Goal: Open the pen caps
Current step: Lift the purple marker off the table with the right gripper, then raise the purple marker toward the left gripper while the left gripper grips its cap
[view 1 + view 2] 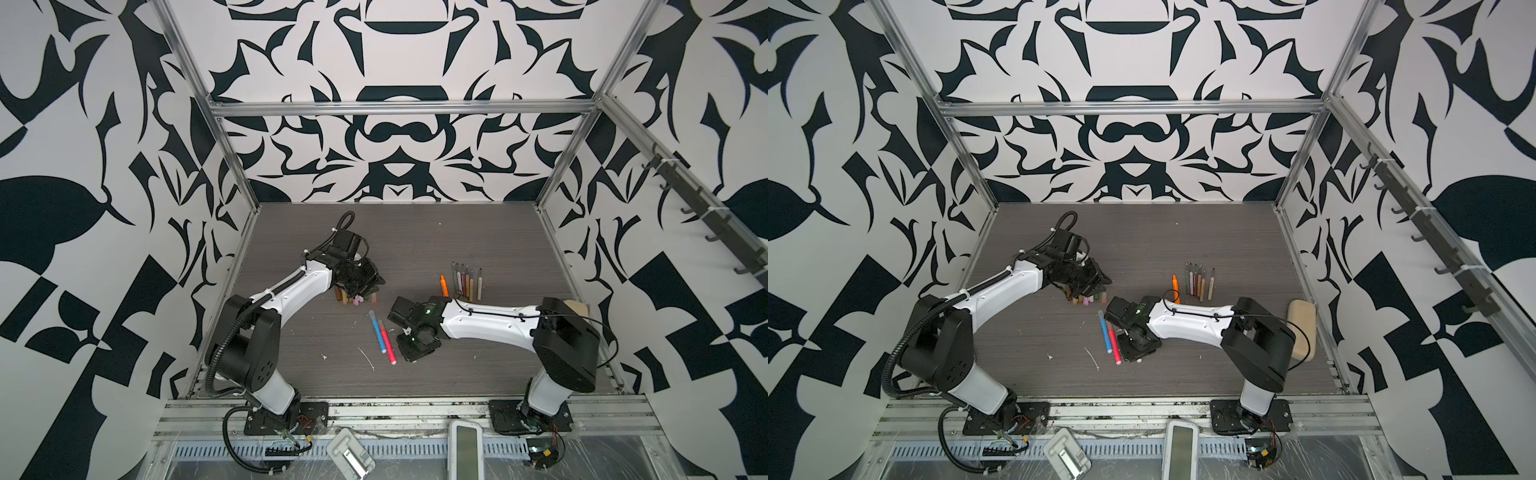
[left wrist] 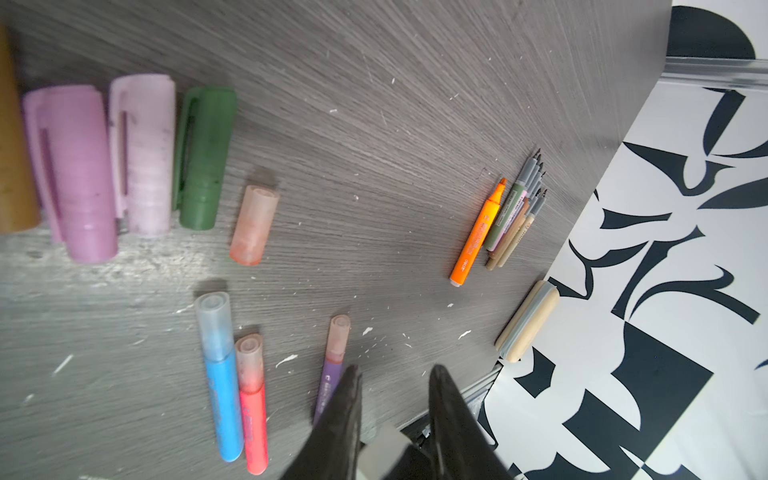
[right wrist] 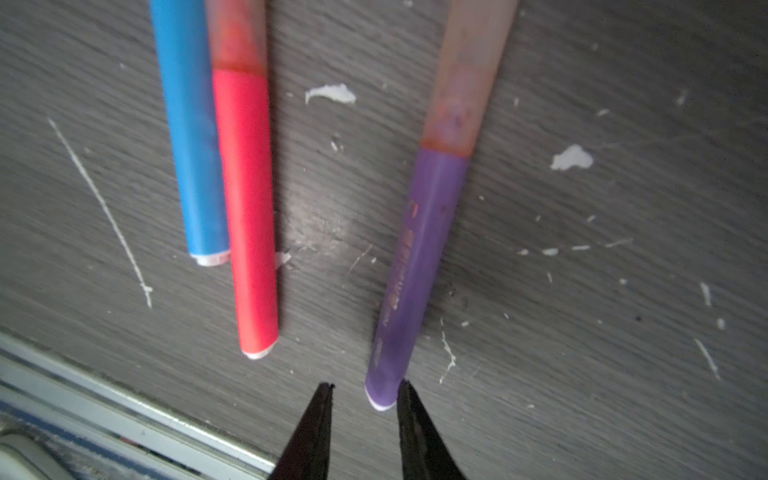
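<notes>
The purple pen (image 3: 419, 257) lies on the counter (image 3: 582, 332) with its peach cap (image 3: 465, 83) on. Its butt end is between the tips of my right claw (image 3: 365, 386), whose jaws stand apart, gripping nothing. If I close this near the end, the pen may squirt out or roll toward the red pen (image 3: 249, 208). My left claw (image 2: 395, 372) is also open and empty, near the loose caps (image 2: 202, 158), too far off to steady the cap.

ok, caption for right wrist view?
Right claw open at the tail of a capped slim purple plastic pen; blue pen and red pen alongside.
</notes>
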`<state>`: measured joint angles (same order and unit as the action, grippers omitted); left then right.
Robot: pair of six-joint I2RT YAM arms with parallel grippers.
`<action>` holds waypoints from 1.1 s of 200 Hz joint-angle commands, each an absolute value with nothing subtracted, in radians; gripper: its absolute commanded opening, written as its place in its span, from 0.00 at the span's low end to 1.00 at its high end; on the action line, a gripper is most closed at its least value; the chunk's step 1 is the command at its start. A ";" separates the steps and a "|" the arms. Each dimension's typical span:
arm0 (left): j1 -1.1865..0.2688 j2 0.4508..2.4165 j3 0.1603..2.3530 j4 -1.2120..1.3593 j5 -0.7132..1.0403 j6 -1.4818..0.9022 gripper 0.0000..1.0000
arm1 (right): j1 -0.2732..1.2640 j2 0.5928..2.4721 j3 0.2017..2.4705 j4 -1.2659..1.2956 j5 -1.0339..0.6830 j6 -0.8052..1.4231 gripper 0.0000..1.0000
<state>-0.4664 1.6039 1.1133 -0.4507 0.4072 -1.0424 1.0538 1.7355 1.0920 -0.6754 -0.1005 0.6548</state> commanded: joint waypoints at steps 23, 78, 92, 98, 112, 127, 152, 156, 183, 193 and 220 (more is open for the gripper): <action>-0.470 1.573 1.113 -0.512 0.401 -1.009 0.31 | 1.047 1.748 1.089 -0.695 -0.074 0.674 0.29; -0.470 1.601 1.150 -0.540 0.424 -0.981 0.31 | 1.046 1.775 1.090 -0.728 -0.051 0.688 0.24; -0.470 1.613 1.168 -0.545 0.427 -0.975 0.31 | 1.046 1.776 1.072 -0.722 -0.042 0.696 0.24; -0.470 1.614 1.175 -0.549 0.425 -0.970 0.31 | 1.046 1.777 1.059 -0.712 -0.038 0.700 0.24; -0.469 1.613 1.184 -0.554 0.420 -0.956 0.31 | 1.046 1.786 1.036 -0.691 -0.028 0.704 0.24; -0.470 1.614 1.194 -0.563 0.414 -0.942 0.31 | 1.046 1.812 1.045 -0.703 -0.015 0.689 0.24; -0.470 1.636 1.232 -0.593 0.413 -0.925 0.32 | 1.046 1.819 1.062 -0.720 -0.014 0.671 0.14; -0.470 1.641 1.241 -0.597 0.415 -0.922 0.32 | 1.048 1.813 1.059 -0.721 -0.012 0.671 0.13; -0.471 1.686 1.299 -0.613 0.442 -0.919 0.32 | 1.046 1.730 1.014 -0.719 0.005 0.684 0.07; -0.476 1.699 1.313 -0.612 0.440 -0.924 0.32 | 1.046 1.695 0.987 -0.715 0.013 0.693 0.06; -0.511 1.740 1.373 -0.624 0.436 -0.932 0.32 | 1.046 1.605 0.933 -0.718 0.031 0.704 0.04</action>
